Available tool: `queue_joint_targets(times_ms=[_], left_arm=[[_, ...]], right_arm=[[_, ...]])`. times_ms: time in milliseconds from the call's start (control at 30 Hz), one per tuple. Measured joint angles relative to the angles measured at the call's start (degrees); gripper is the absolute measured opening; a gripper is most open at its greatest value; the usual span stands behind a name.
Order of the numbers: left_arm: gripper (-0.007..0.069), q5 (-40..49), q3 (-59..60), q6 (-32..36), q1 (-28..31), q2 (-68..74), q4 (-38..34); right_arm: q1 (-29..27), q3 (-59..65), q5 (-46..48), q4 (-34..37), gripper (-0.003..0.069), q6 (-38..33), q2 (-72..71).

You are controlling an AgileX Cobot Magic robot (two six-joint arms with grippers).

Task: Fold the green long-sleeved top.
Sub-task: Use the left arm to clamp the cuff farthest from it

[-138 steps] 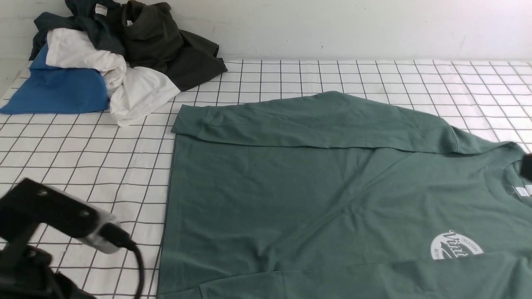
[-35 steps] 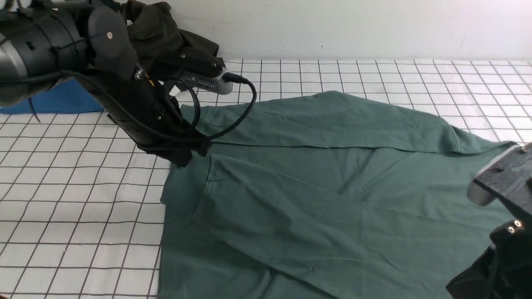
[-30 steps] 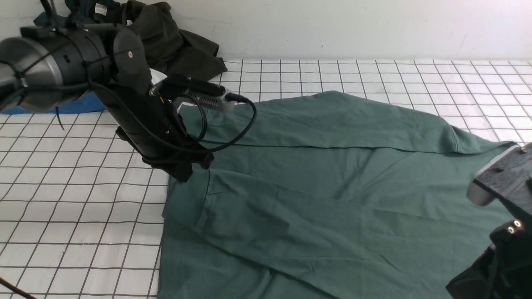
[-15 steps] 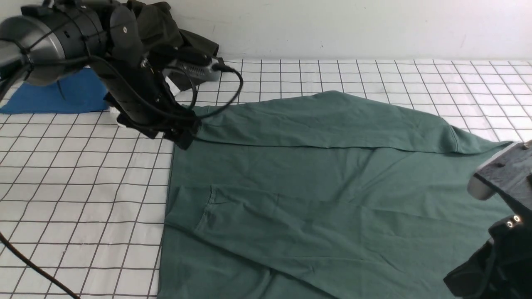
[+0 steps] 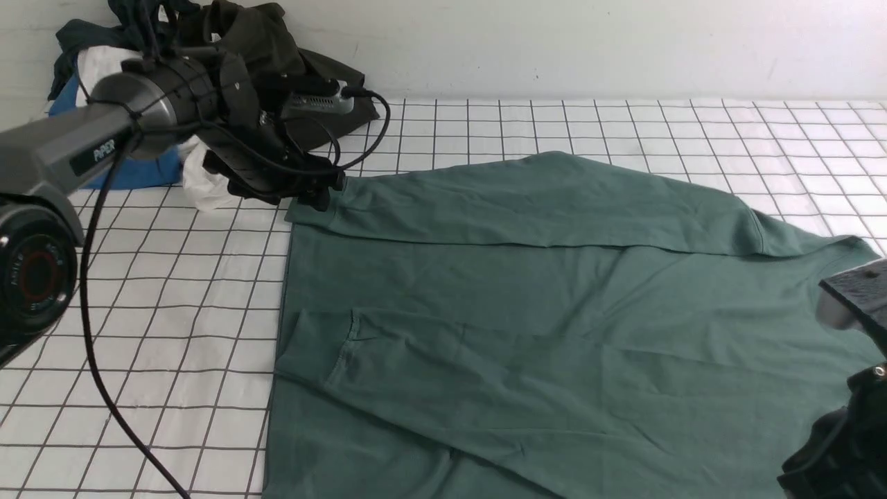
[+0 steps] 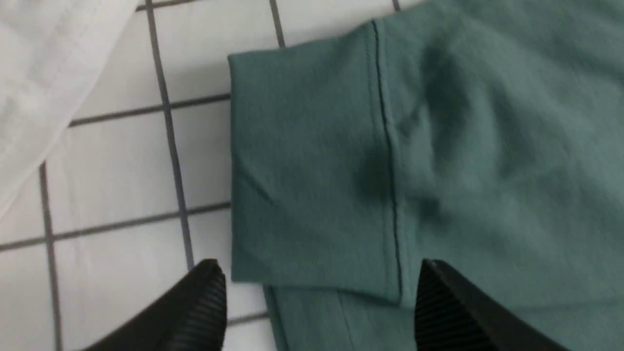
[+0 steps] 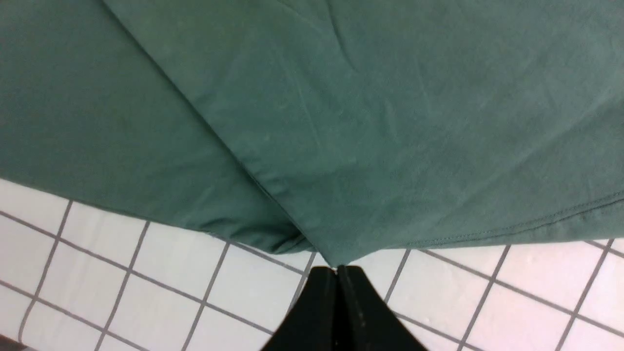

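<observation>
The green long-sleeved top (image 5: 527, 326) lies flat on the checked table, both sleeves folded across its body; the chest logo is hidden. My left gripper (image 5: 315, 197) hovers at the far sleeve's ribbed cuff (image 5: 315, 204). In the left wrist view the gripper (image 6: 317, 273) is open, its jaws standing on either side of the cuff (image 6: 307, 185). The near sleeve's cuff (image 5: 319, 346) rests on the body. In the right wrist view my right gripper (image 7: 337, 273) is shut on a corner of the top (image 7: 370, 146) at the table's near right.
A pile of clothes sits at the back left: a dark olive garment (image 5: 277, 62), a white one (image 5: 208, 166) and a blue one (image 5: 132, 173). The white one also shows beside the cuff in the left wrist view (image 6: 44, 73). Checked table (image 5: 173, 291) lies left of the top.
The near sleeve has been laid across the body, covering the logo. My left gripper let it go and moved back to the far sleeve's cuff. The right arm sank well down.
</observation>
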Motion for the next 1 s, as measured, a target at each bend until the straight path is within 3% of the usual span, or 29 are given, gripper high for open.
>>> queue_joint_targets(times_ms=[367,600,700,800,1000], left_arm=[[0.0449,-7.95,-3.84,-7.03,0.00,6.94,-0.02],[0.0237,-5.56,-4.64,-7.36,0.18,6.94,0.29],[0.0100,-1.60,-5.62,-5.32,0.18,6.40,1.12],[0.0033,0.82,-5.62,-3.65,0.13,4.99,2.59],[0.0023,3.28,-5.92,-3.04,0.08,1.88,5.36]], right_arm=[[0.00,0.00,0.50,-0.72,-0.0014,-0.74,0.00],[0.00,0.00,0.56,-1.24,-0.0014,-0.86,0.00],[0.00,0.00,0.61,-1.24,-0.0014,-0.93,0.00],[0.00,0.00,0.61,-1.26,-0.0014,-1.39,0.00],[0.00,0.00,0.61,-1.26,-0.0014,-1.69,0.00]])
